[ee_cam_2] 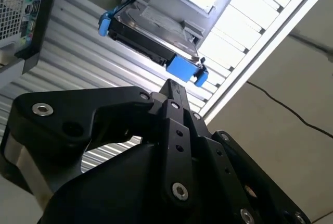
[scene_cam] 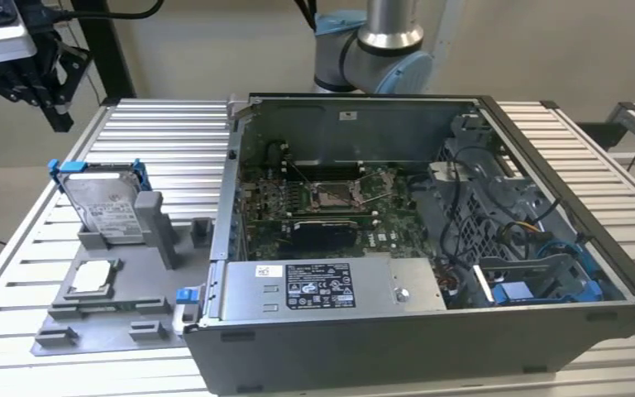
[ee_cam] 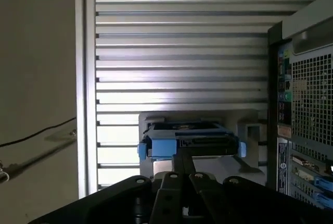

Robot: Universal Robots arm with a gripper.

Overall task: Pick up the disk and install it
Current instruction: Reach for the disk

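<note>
Upper left of the exterior view: your end effector (scene_cam: 59, 120) hangs above the table (scene_cam: 152, 132), tips drawn together, gripping nothing. Left of centre, the disk (scene_cam: 108, 203) stands on edge in the grey holder (scene_cam: 161, 219), beside the open computer case (scene_cam: 428, 331). Lower centre of the first wrist view, its blue carrier frame (ee_cam: 190, 141) sits just beyond the tips.

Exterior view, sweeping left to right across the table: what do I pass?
disk in its blue carrier → motherboard inside the open computer case → blue drive bay at the case's far side.
</note>
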